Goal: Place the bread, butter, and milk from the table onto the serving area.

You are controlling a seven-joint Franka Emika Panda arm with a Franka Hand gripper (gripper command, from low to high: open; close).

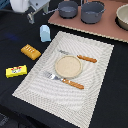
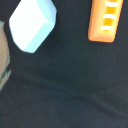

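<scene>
Exterior view: only part of the arm [image 1: 31, 7] shows, at the upper edge of frame. Housing is white to light grey, smooth, with rounded blocky shapes. A darker grey section sits beside the white shell. Two short pale-grey pieces project from its underside, with rounded ends. Details blurred; no markings, screws or cables can be made out. Wrist view: no robot body visible.

Two cameras: one high and wide, one close and looking straight down.

The exterior view looks down at a slant over the table [image 1: 107, 100] and the serving area [image 1: 95, 70], taking in most of the scene. The wrist view hangs close above the black surface, facing down; both views share the milk [image 1: 45, 33] [image 2: 31, 25] and the bread [image 1: 30, 51] [image 2: 105, 20].
</scene>
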